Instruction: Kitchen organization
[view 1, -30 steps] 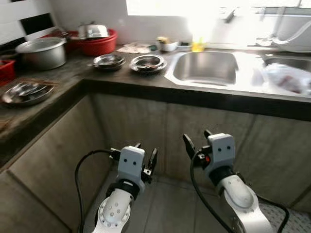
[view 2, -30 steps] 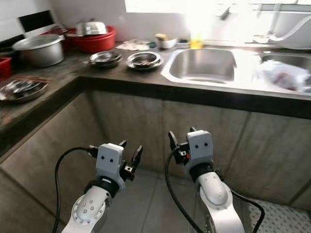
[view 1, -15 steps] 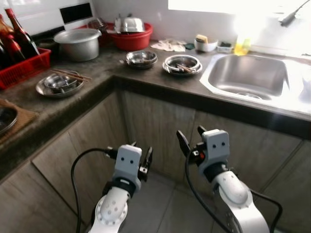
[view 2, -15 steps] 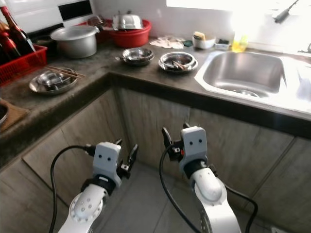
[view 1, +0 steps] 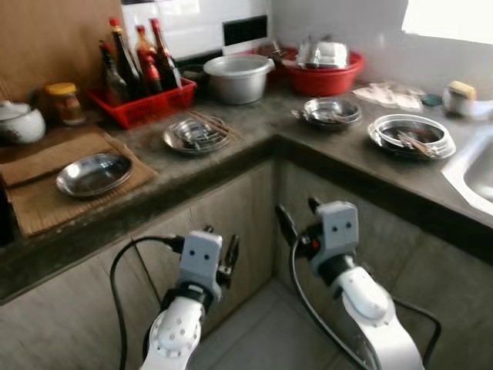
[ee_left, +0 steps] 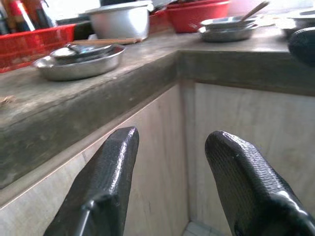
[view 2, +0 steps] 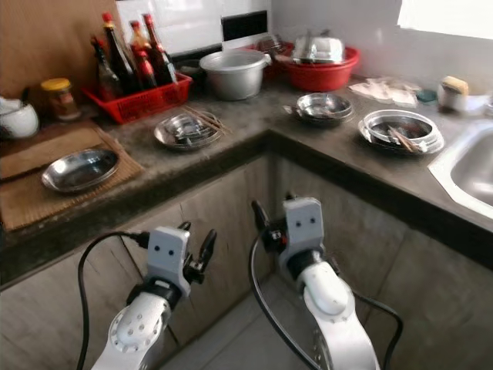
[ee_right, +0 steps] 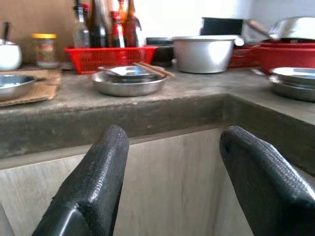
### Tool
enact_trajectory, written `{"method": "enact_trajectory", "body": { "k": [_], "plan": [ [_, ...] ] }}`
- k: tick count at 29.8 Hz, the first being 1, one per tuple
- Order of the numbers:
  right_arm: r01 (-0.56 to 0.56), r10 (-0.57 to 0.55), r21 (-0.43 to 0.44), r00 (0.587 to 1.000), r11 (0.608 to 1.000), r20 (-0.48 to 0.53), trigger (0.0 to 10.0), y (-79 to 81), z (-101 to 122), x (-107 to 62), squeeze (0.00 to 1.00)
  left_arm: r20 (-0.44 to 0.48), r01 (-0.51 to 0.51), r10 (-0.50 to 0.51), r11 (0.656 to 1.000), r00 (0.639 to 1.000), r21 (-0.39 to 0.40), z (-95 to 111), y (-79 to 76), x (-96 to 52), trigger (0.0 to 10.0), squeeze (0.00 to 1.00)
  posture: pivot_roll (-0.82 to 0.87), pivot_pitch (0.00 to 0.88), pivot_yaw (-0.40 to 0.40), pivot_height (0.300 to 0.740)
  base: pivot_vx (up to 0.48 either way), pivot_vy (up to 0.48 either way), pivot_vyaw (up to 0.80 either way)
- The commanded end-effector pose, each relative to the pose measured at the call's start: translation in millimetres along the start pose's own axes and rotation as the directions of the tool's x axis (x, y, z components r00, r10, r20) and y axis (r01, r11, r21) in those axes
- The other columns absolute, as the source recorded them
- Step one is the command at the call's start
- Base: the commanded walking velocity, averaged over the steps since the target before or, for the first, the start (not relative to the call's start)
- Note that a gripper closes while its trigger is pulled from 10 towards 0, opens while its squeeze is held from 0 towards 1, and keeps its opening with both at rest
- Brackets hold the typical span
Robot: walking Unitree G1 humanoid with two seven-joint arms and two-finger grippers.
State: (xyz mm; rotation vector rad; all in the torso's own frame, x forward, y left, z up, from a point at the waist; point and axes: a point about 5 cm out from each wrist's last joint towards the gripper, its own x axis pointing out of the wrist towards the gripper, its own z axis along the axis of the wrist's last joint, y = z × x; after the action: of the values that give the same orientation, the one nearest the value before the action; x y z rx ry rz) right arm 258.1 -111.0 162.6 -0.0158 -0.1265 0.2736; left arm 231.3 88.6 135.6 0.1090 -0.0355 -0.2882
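A white pot (view 1: 17,123) is sitting at the far left of the counter (view 1: 231,158), with a yellow-lidded jar (view 1: 63,102) beside it. A steel plate (view 1: 94,174) is resting on a piece of cardboard near the counter's front edge. Behind it, a red basket (view 1: 142,105) is holding dark bottles (view 1: 122,58). Next, a steel dish (view 1: 196,136) with chopsticks (view 1: 216,123) across it is lying near the corner. A grey pan (view 1: 237,77) is standing behind, and a red basin (view 1: 327,75) holding a steel lid is sitting at the wall. Two more steel bowls are lying further right, one (view 1: 331,112) near the basin and one (view 1: 410,136) with utensils in it beside the sink (view 1: 476,171).

Below the counter, both arms are hanging in front of the cabinet doors (view 1: 223,223). The left gripper (view 1: 220,254) is hovering with fingers parted and nothing between them; the right gripper (view 1: 296,220) is likewise spread apart and empty, level with the counter edge in its wrist view.
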Motion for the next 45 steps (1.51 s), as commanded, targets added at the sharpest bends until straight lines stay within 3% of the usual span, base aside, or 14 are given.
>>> {"method": "enact_trajectory", "body": {
  "k": [1,17,27,36,45],
  "plan": [
    [0.007,-0.007,0.001,1.0,1.0,0.011,10.0,-2.5,2,0.7,0.0,0.012,0.0,0.0,1.0,1.0,0.0,3,-1.1,0.3,10.0,0.0,0.04,0.019,0.004,0.74,0.3,0.0,0.8],
    [0.008,-0.008,0.013,1.0,1.0,0.02,10.0,-2.2,4,4.4,0.0,0.017,-0.002,0.002,1.0,1.0,0.004,3,-0.6,2.2,10.0,0.0,0.04,0.015,0.004,0.74,0.308,0.0,0.8],
    [0.021,-0.023,0.035,0.998,0.999,0.053,10.0,-7.8,10,7.7,0.0,0.022,-0.003,0.003,1.0,1.0,-0.015,5,-0.7,3.3,10.0,0.0,0.04,0.016,0.003,0.74,0.322,0.0,0.05],
    [0.015,-0.023,0.073,0.994,0.997,0.104,10.0,-12.8,23,14.8,0.0,0.016,-0.006,0.007,1.0,1.0,-0.022,4,-1.6,4.1,10.0,0.0,0.04,0.015,0.002,0.74,0.0,0.0,0.45],
    [-0.004,0.0,0.039,0.995,0.999,0.104,10.0,-17.2,29,27.1,0.0,0.017,0.003,-0.002,1.0,1.0,-0.025,4,-3.8,5.2,10.0,0.0,0.04,0.007,0.002,0.74,0.0,0.0,0.18]
  ]
}}
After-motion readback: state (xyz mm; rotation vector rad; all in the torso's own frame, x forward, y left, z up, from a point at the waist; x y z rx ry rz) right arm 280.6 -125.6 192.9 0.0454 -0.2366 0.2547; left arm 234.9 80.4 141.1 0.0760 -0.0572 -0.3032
